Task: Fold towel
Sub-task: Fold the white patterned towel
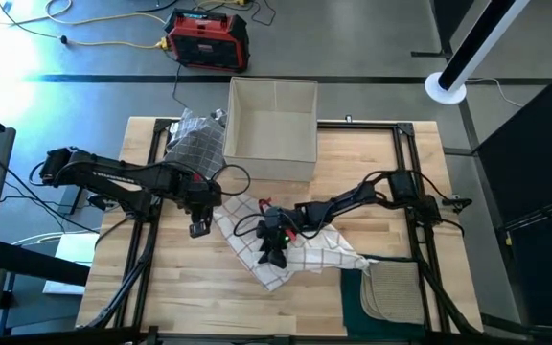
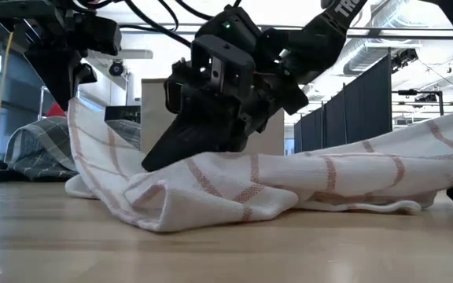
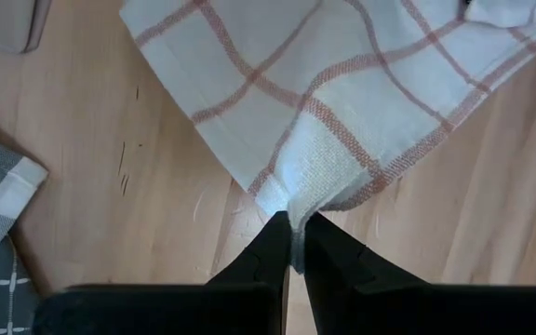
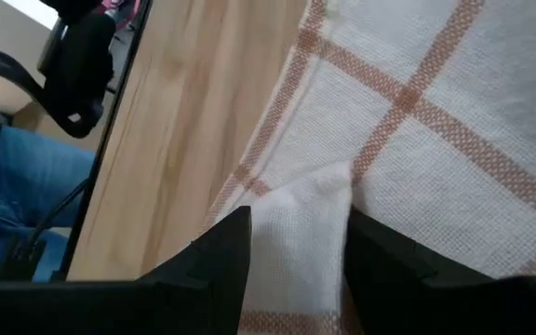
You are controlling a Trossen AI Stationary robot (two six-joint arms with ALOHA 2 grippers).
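The towel (image 1: 286, 247) lay rumpled at the centre of the table (image 1: 142, 297); my left gripper (image 3: 294, 244) had pinched one corner tight, while my right gripper (image 4: 291, 242) had its fingers parted around a fold, not yet closed. I judged that thin pinched corner might slip free if I pulled hard. At top centre, the box (image 1: 272, 127) looked empty.

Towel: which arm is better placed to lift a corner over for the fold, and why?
Probably left. The left gripper is shut on a raised corner of the towel; the right gripper just straddles cloth on the table.
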